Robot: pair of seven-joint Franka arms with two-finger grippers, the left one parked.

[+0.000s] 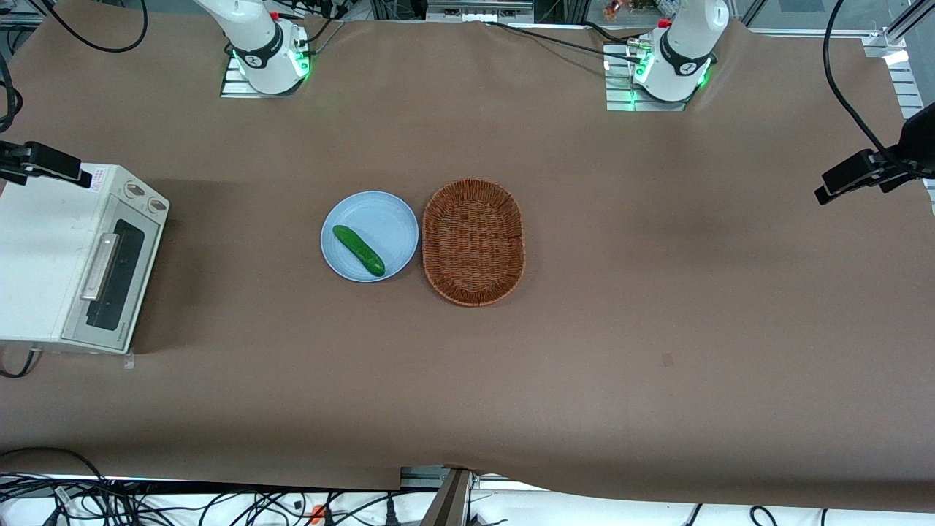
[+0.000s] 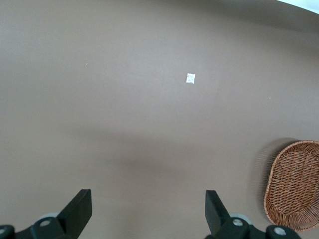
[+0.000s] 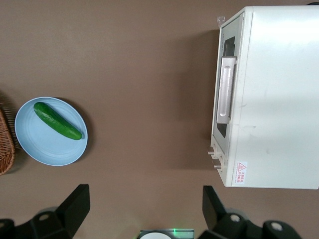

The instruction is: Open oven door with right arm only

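Closed oven door (image 1: 109, 281) faces the plate (image 1: 369, 235) – right arm's gripper (image 3: 144, 211) hangs above the table (image 1: 584, 351), fingers spread, empty.

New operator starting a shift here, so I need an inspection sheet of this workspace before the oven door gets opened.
Surface: brown table cover, flat, with a small white scrap on it.
Job's things: oven at the working arm's end of the table; oven door shut, bar handle free.
Clutter: blue plate holding a cucumber; wicker basket beside it, nothing in it.
Grippers: gripper open, held high above the table between plate and oven, touching nothing.
Cables: black leads bunched along the table edge nearest the front camera.
Surroundings: black robot grippers at both table ends.
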